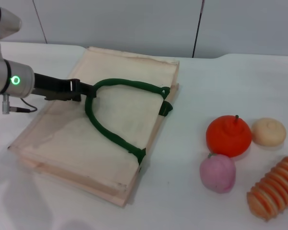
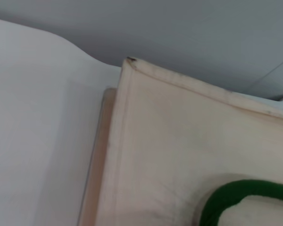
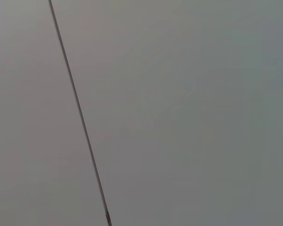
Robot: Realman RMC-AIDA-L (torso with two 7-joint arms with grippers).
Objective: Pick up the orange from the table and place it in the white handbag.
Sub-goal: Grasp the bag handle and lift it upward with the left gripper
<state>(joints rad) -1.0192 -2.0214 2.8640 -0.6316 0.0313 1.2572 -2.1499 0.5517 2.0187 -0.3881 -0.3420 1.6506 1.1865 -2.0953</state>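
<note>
orange [image 1: 228,135]: pink fruit [image 1: 217,173] touching its near side, beige ball [image 1: 268,132] crowding its right | far and left sides lying open | bench [image 1: 182,158] strip toward white handbag [image 1: 105,129] staying bare | left pincer [image 1: 89,90] occupying green handle [image 1: 116,111] at bag's left

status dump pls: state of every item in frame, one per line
Cream fabric handbag: lying flat on the white table.
Dark green loop handle: left tool at its top.
Glossy orange toy fruit: on the table, untouched.
Pink round fruit: touching the orange.
Pale beige ball: resting.
Ribbed orange-and-cream item: lying sideways.
</note>
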